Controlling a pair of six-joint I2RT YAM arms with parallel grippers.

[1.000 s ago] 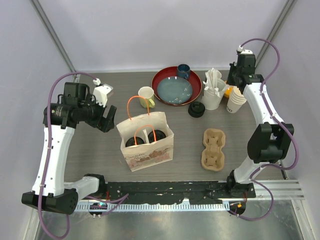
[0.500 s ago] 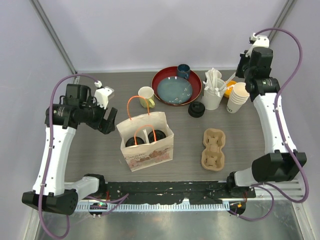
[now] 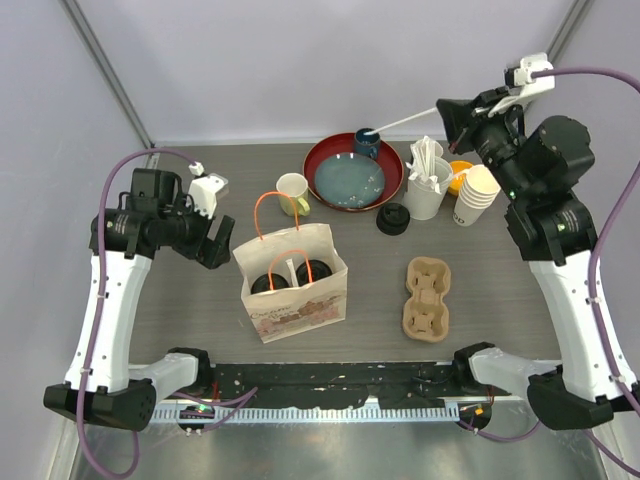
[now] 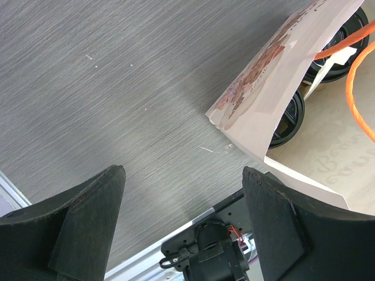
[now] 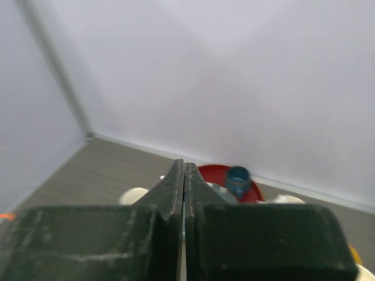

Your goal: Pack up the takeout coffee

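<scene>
Since they stand deep inside the pale printed paper bag with orange loop handles (image 3: 300,305), the two cream-white paper cups with round black plastic lids (image 3: 270,282) show little more than those lids from above, side by side. In the left wrist view the lids (image 4: 287,117) sit dark behind the bag's folded corner (image 4: 263,93). The bag stands upright on the grey wood-grain table (image 3: 200,310), left of centre.

Just beside the bag's left side, not touching it, the left gripper (image 3: 212,244) hangs with its jaws spread wide and nothing between them; its own camera sees bare table under the gap (image 4: 183,171).

Behind the bag are a pale yellow handled mug (image 3: 293,190), a round red tray (image 3: 322,160) carrying a blue plate, and a dark blue cup (image 3: 367,142). To the right lie a small black lid (image 3: 392,218), a white cup stuffed with sticks (image 3: 428,192), a stack of paper cups (image 3: 476,196) and a brown pulp cup carrier (image 3: 427,297).

High over the far right, the right gripper (image 3: 449,112) is pinched closed on a thin white stick (image 3: 405,123) that points toward the blue cup.
</scene>
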